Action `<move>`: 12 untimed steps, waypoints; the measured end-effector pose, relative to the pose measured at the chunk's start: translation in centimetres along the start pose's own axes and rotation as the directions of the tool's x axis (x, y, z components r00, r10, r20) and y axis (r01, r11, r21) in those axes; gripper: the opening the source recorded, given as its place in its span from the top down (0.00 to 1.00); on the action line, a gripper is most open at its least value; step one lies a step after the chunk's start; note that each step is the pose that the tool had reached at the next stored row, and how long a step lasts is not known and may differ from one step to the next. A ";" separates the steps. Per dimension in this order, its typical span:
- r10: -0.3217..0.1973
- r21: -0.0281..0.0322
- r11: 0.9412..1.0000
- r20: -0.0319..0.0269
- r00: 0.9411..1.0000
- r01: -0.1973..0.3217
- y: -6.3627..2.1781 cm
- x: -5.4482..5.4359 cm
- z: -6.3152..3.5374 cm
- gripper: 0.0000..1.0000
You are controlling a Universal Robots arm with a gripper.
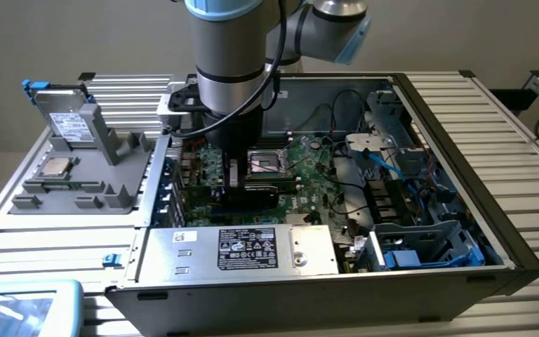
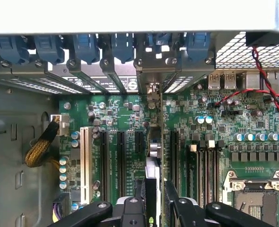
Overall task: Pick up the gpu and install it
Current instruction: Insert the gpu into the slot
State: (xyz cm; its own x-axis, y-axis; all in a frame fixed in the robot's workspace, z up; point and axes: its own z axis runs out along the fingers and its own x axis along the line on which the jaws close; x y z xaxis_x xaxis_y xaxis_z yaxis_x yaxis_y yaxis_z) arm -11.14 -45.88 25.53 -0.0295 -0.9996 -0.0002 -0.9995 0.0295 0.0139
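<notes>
The gpu (image 2: 152, 163) shows edge-on in the wrist view as a thin upright card between my two black fingers (image 2: 138, 201). Its silver bracket (image 2: 151, 64) sits at the case's rear slot openings. The card stands over a black expansion slot on the green motherboard (image 2: 116, 118), between the neighbouring slots; how deep it sits I cannot tell. My gripper (image 2: 153, 201) is shut on the gpu. In the exterior view the gripper (image 1: 235, 184) reaches straight down into the open computer case (image 1: 457, 112), with the dark card (image 1: 234, 174) beneath it, just beside the processor socket (image 1: 269, 163).
A silver power supply (image 1: 250, 247) fills the case's near side. Cables and a blue drive cage (image 1: 429, 246) crowd the exterior view's right. A grey fixture (image 1: 73, 186) outside the case on the left carries a square silver chip (image 1: 57, 166). Blue slot latches (image 2: 87, 47) line the rear.
</notes>
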 end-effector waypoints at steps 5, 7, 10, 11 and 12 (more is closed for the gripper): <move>0.000 0.000 1.000 0.000 1.000 0.000 0.00 0.0 0.01 0.73; 0.000 0.000 1.000 0.000 1.000 0.000 0.00 0.0 0.01 0.73; 0.000 0.000 1.000 0.000 1.000 0.000 0.00 0.0 0.07 0.73; 0.000 0.000 1.000 0.000 1.000 0.000 -0.01 0.0 0.18 0.73; 0.000 0.001 1.000 0.001 1.000 0.000 -0.01 0.0 0.22 0.73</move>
State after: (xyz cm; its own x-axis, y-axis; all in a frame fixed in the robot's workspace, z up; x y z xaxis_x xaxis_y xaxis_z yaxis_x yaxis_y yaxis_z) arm -11.13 -45.88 25.31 -0.0294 -0.9996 -0.0011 -0.9995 0.0294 0.0134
